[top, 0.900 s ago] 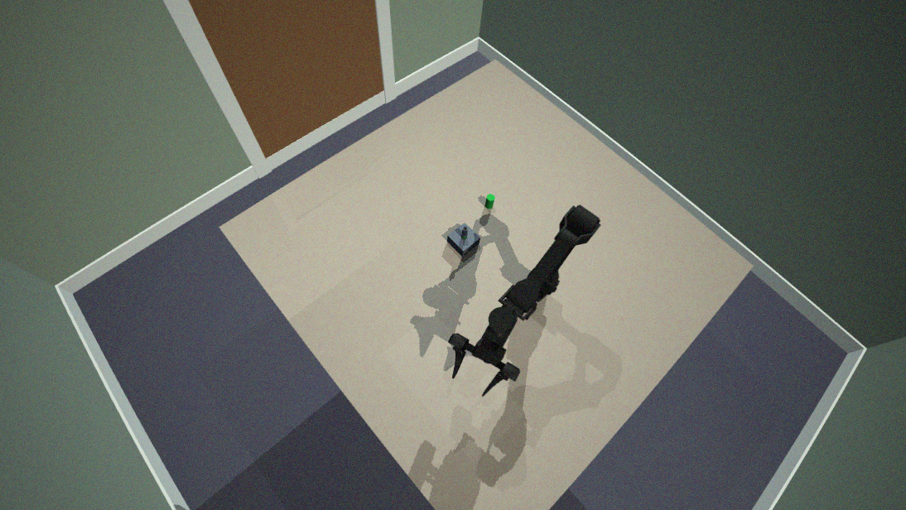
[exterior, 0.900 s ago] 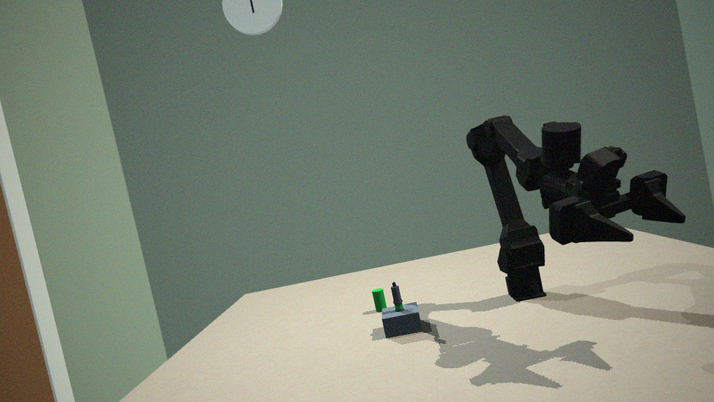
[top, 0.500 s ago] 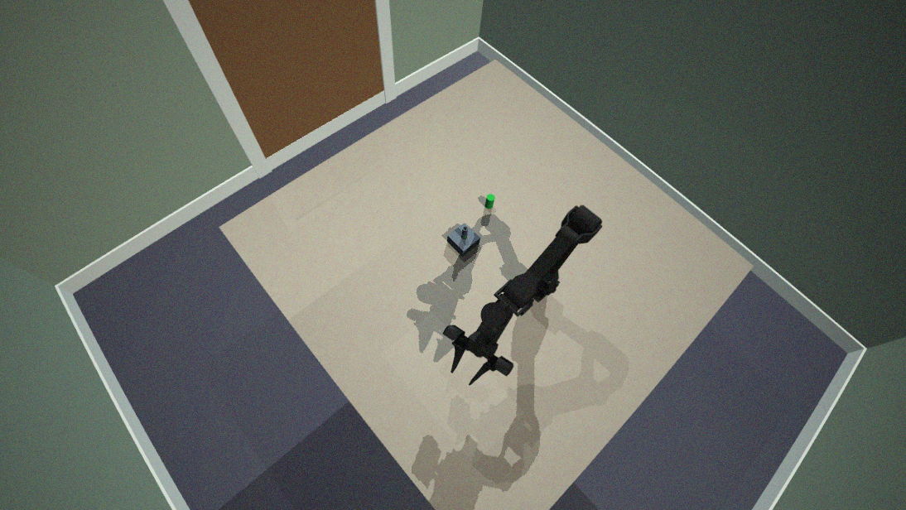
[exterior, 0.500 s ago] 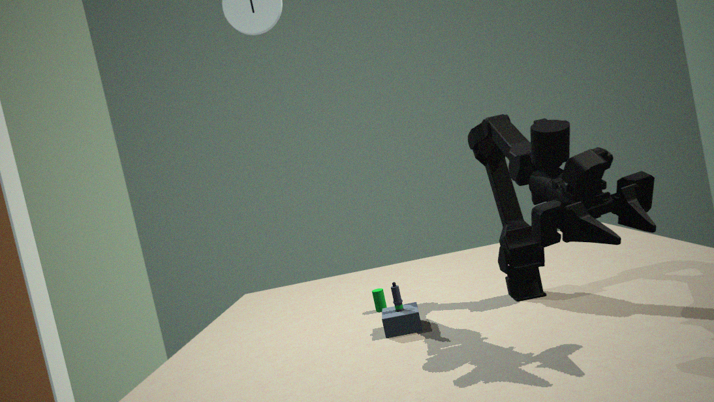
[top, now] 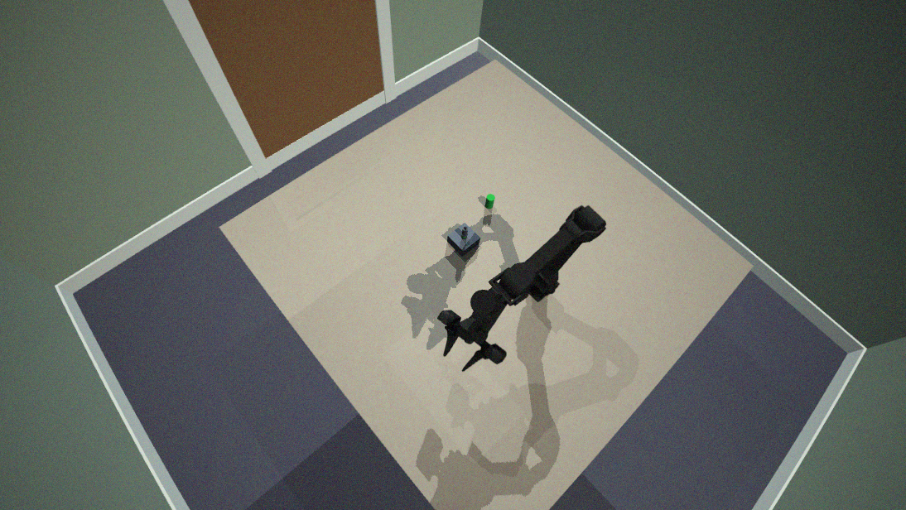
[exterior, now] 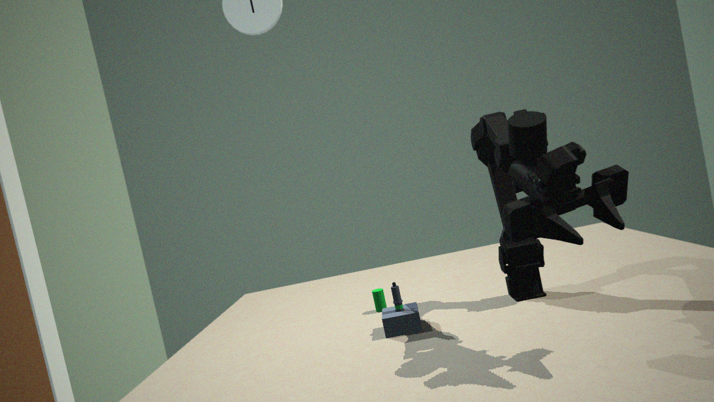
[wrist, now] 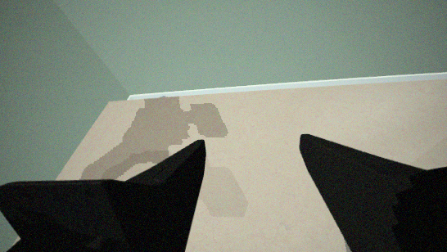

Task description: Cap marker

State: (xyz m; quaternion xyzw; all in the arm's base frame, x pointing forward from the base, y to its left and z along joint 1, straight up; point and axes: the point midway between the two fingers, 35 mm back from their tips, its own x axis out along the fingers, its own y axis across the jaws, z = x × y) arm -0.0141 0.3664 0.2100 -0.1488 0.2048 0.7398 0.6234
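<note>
Green and upright on the bench (top: 354,253) (exterior: 249,349) (wrist: 348,114): the loose cap (top: 489,201) (exterior: 379,300), near the holder block (top: 463,245) (exterior: 402,324) but apart from it. Blue-grey and low, the block, with the marker (top: 465,233) (exterior: 396,294) upright in its top: slim grey barrel, small dark tip uppermost, green band just above the block. Tip bare, cap not on it.

Black and jointed, the arm (top: 538,259) (exterior: 502,200), footed on the bench well apart from both block and cap. Raised above the bench at the far end of the arm, the end effector (top: 454,362) (exterior: 602,235) (wrist: 251,144): fingers fairly wide apart, nothing between them, tapered tips angled away from the marker and cap. In the wrist view, only pale bench and shadows beyond the fingertips, with a green wall above and a white strip along its foot.

Across the bench, overlapping grey shadows of the arm, one patch close by the block. Round and pale on the wall in the exterior view, a clock (exterior: 249,19), cut off by the top edge. Brown in the top view, a door (top: 297,69) between pale frame posts.
</note>
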